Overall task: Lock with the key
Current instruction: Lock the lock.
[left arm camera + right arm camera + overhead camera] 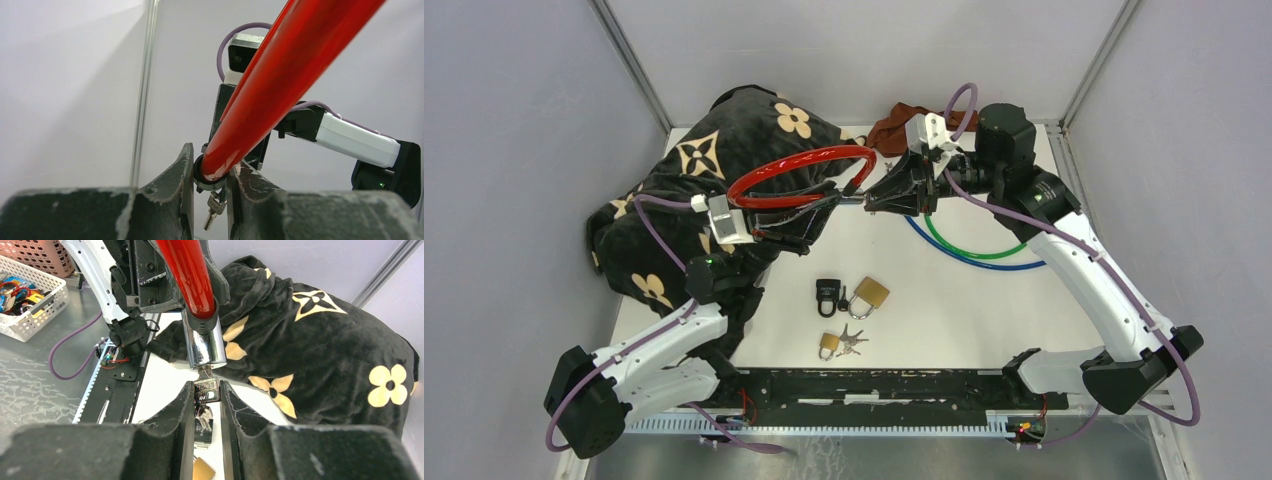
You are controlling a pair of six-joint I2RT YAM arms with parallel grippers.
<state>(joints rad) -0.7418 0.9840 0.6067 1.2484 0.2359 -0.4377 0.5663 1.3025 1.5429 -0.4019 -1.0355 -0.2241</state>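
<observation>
- Red plastic covers the cable lock [809, 153]. My left end effector [212, 172] is closed around this red tube, just behind the chrome cylinder [204, 347], and holds it above the worktop [984, 310].
- My right end effector [206, 390] is narrow and pinches the head of the key [206, 388].
- The cylinder lies straight ahead of the right end effector. The key blade appears to be inside the keyhole.
- The long axis of key and cylinder runs nearly along the approach line of the right end effector, and I judge that the next move is to open this end effector and let go of the key.
- The right arm is the one at the key. The left arm must only keep hold of the lock.
</observation>
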